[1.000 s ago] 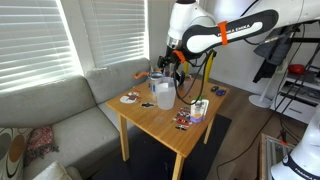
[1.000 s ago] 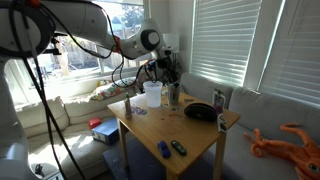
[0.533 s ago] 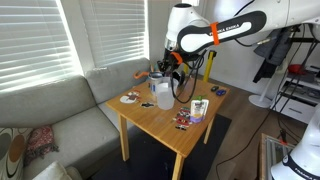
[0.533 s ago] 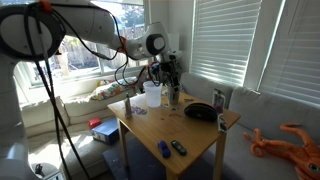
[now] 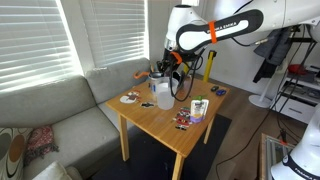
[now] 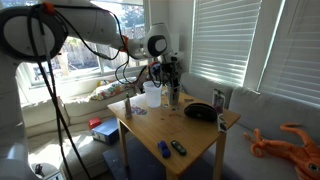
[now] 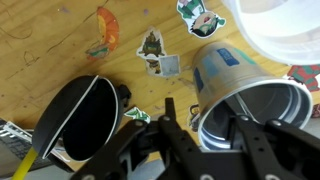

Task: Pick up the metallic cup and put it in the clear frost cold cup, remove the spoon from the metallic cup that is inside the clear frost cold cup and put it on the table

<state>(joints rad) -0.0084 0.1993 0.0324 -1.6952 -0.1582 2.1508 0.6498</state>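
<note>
On the small square light-wood table (image 5: 150,122), the tall translucent frosted whitish plastic cup (image 5: 163,96) stands upright near the far edge. The small dark grey-silver metal cup (image 7: 235,82) stands just beside it, still on the tabletop and not inside the frosted cup. In the wrist view the metal cup is upright with its mouth open to the camera and a bluish printed band on its side. The frosted cup's pale rim (image 7: 285,30) fills the upper right corner, close to the metal cup; whether the two touch cannot be told. The Robotiq gripper (image 7: 207,128) hangs directly above the metal cup with its jaws parted. One finger is outside the cup's near wall and the other is over its mouth, so the rim lies in the gap. It is not clamped on anything that can be seen, and contact with the rim cannot be told. In an exterior view the gripper (image 6: 170,80) points down over the metal cup (image 6: 173,99), right next to the frosted cup (image 6: 153,95). An open black oval case sits near the metal cup on its other side, and small colourful stickers (image 7: 150,45) lie flat on the wood.
</note>
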